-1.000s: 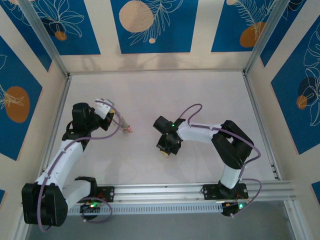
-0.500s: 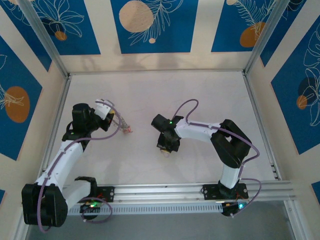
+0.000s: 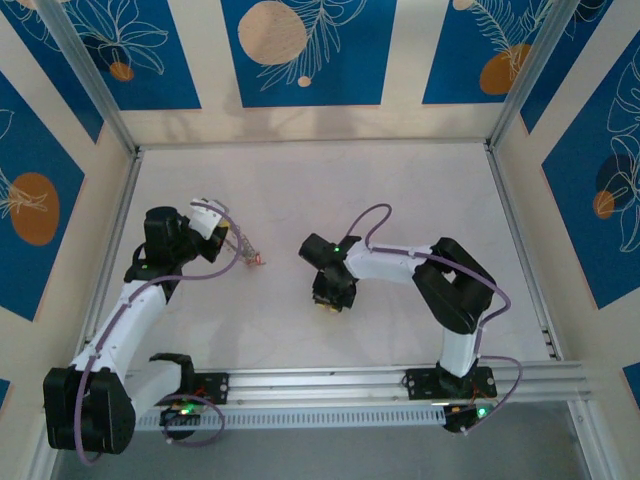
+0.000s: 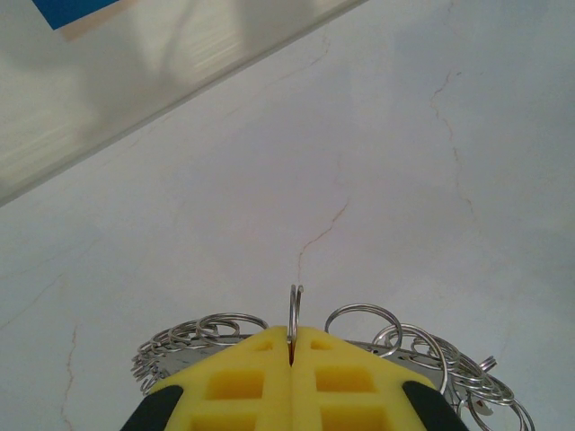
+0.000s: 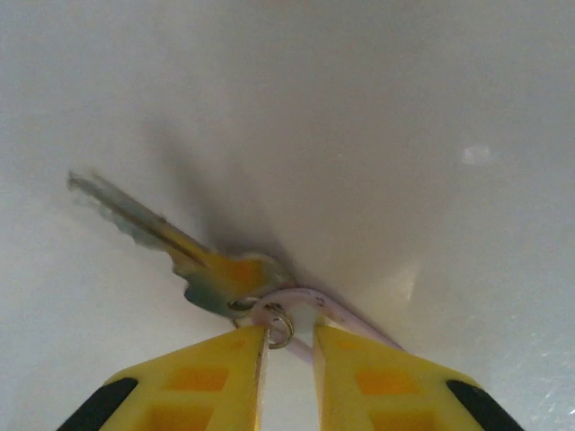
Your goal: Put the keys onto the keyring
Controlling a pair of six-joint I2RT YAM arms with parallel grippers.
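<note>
So the left gripper is clamping its yellow fingers tight on one thin silver wire loop, which is standing edge-on right in the seam between them. That loop is part of the silvery-grey metal keyring with the jagged, bunched-up outline, and the rest of it is fanning out on both sides just behind the fingertips, hovering high over the white cracked-looking tabletop. From the overhead camera that left gripper is sitting over the left-middle of the table, well apart from the right gripper, which is pointing down near the centre. Up close, the right gripper is showing a clear gap between its yellow pads, so the jaws are parted. A small silver split ring is sitting in that gap, touching the left pad's edge. A slim metal key with a yellowish head is hanging off that ring, its blade pointing up-left and a bit blurred, and a whitish-pink plastic loop is lying just beside the key's head.
</note>
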